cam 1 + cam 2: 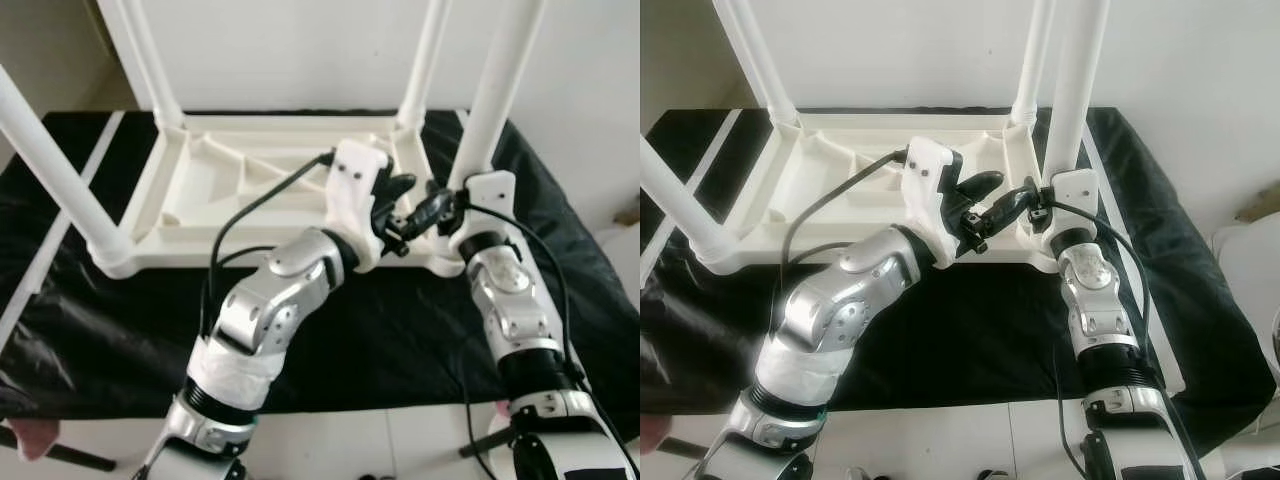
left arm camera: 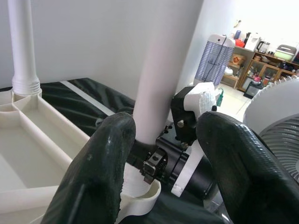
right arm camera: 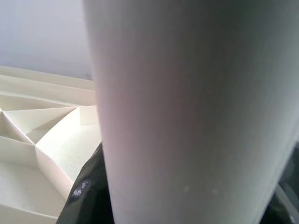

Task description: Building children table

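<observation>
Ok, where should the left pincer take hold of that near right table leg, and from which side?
Low on the near right leg, just above its socket in the upturned tabletop. Come from the robot's left, fingers level across the round upright tube. The left pincer is already open there, and the right pincer seems to grip the leg's other side.

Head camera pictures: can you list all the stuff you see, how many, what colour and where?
Tabletop: one, white, upside down on the cloth.
Legs: four, white, standing up from the tabletop's corners.
Cloth: one, black, under the tabletop.
Fan: one, white, off to the side in the left wrist view.
Left gripper: black fingers open, by the near right leg's base.
Right gripper: at that same leg's base.
</observation>
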### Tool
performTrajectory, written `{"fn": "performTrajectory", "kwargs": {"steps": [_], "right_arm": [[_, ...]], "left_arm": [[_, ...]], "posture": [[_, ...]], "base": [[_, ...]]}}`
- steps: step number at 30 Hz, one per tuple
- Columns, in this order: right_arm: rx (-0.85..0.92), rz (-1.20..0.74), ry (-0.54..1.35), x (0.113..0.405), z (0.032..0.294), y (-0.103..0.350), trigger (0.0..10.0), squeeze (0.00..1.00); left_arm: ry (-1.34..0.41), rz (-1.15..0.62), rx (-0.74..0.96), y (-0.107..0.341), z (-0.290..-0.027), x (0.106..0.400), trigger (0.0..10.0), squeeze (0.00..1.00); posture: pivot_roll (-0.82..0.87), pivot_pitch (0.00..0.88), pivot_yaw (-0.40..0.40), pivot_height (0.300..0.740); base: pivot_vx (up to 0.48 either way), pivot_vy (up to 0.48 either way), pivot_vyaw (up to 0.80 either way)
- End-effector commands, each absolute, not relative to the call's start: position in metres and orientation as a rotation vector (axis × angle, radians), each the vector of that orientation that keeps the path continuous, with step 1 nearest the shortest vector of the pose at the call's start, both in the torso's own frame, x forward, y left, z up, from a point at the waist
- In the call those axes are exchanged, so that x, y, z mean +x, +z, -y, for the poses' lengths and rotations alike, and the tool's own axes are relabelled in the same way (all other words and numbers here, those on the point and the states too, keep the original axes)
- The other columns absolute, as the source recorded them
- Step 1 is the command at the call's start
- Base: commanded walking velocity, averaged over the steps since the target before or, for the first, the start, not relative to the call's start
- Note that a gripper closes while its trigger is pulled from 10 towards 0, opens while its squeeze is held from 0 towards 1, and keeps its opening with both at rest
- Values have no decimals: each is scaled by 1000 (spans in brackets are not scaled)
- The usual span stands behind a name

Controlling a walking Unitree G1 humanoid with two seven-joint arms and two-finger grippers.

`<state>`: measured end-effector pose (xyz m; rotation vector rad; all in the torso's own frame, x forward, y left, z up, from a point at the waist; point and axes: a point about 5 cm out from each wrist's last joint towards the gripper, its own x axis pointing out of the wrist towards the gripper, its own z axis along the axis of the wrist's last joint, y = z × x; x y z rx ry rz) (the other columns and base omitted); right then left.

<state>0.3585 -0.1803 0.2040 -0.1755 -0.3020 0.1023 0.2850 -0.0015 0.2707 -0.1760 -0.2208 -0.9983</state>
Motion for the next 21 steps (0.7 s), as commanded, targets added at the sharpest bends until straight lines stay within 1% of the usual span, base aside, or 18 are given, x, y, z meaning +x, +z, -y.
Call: {"fn": "performTrajectory", "kwargs": {"steps": [1, 5, 9, 11, 15, 18, 21], "right_arm": [[-156, 157, 44, 354, 197, 170, 10000, 0], [-155, 171, 21, 353, 201, 171, 10000, 0], [-152, 195, -70, 349, 210, 171, 10000, 0], [-144, 194, -69, 348, 210, 170, 10000, 0], [-134, 196, -33, 346, 205, 167, 10000, 0], [-120, 194, 58, 345, 192, 164, 10000, 0], [-118, 191, 92, 344, 187, 163, 10000, 0]], "left_arm": [[-1005, 218, -168, 271, 2, 283, 10000, 0], [-1008, 217, -173, 271, 2, 282, 10000, 0], [-1017, 215, -176, 272, 3, 282, 10000, 0], [-1018, 214, -176, 272, 3, 282, 10000, 0], [-1019, 208, -172, 271, 2, 283, 10000, 0], [-1016, 198, -156, 268, 2, 284, 10000, 0], [-1004, 188, -143, 265, 1, 287, 10000, 0]], "posture": [[-129, 143, 12, 740], [-131, 144, 16, 740], [-134, 147, 26, 740], [-135, 148, 31, 740], [-135, 149, 35, 740], [-134, 149, 41, 740], [-133, 149, 42, 740]], "base": [[0, 0, 0], [0, 0, 0], [0, 0, 0], [0, 0, 0], [0, 0, 0], [0, 0, 0], [0, 0, 0]]}}
